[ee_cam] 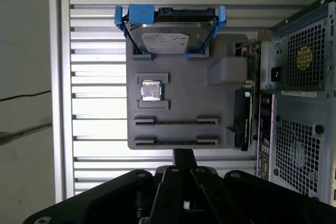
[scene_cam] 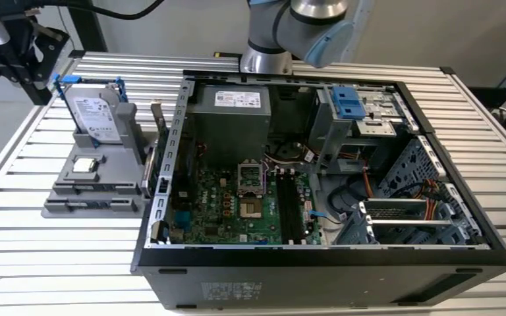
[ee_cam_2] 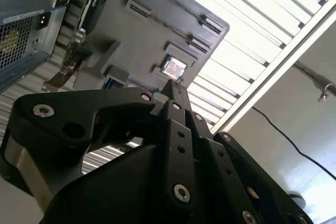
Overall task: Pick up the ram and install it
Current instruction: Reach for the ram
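My gripper [scene_cam: 24, 62] hangs high over the table at the exterior view's left, above the grey holder [scene_cam: 103, 178]. In both wrist views its black fingers [ee_cam: 182, 156] [ee_cam_2: 173, 90] meet at one tip with nothing between them. The holder [ee_cam: 184, 98] has two narrow slots [ee_cam: 176, 121]. Each shows a thin dark strip seen edge-on, and I cannot tell whether either is the ram. The open computer case [scene_cam: 174, 164] lies on the exterior view's right. Long black memory slots [scene_cam: 292, 204] sit on its green motherboard.
A silver hard drive [ee_cam: 165, 38] in blue brackets and a small square chip [ee_cam: 151, 90] sit on the holder. A dark card [ee_cam: 242, 121] stands between holder and case. The slatted metal table [scene_cam: 24, 243] carries everything. The arm's base [scene_cam: 266, 59] stands behind the case.
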